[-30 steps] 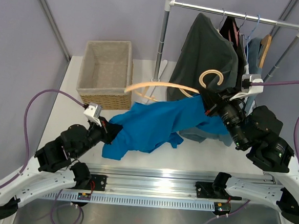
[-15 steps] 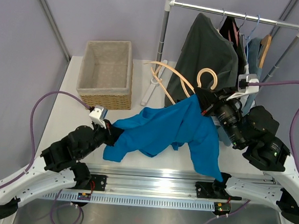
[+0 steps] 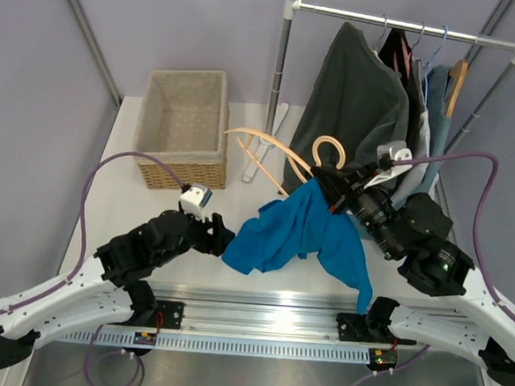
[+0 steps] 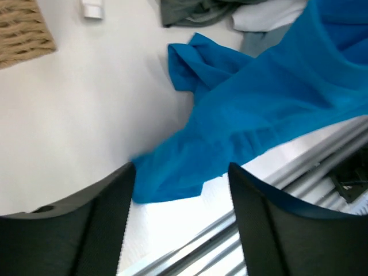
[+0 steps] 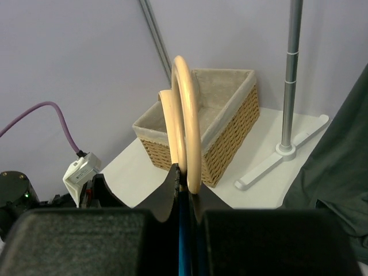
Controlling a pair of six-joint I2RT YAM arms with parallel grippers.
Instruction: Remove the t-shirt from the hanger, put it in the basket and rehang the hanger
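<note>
T-shirt (image 3: 294,235), bright blue, lies bunched on the table (image 3: 124,201) near the middle of its near edge. One tail trails toward the rail at that edge. Its upper part rises to the hanger.

Left gripper (image 3: 222,237) sits just beside the shirt's left edge. The left wrist view shows its fingers (image 4: 109,230) spread wide with the blue cloth lying beyond them, so it grips nothing.

Right gripper (image 3: 333,188), a little farther back and to the right, is clamped on the wooden hanger (image 3: 279,144). A thin line of blue shows between its fingers in the right wrist view. The hanger's arms stick out bare to the left above the table.

Farther back, a wicker basket (image 3: 180,165) stands toward the far left corner. A clothes rack (image 3: 402,25) with dark garments (image 3: 353,94) stands at the far right.

Judging by this, the shirt is mostly pulled off but still hangs from the hanger near the right gripper. The next move calls for the left gripper to take hold of the hanger's bare arm and the right gripper then to let go.

A second ago the shirt was stretched wide between the two arms, with the left gripper at its far end. Since then the left arm has come in toward the centre, the cloth has slackened into a heap, and the hanger has swung around.
</note>
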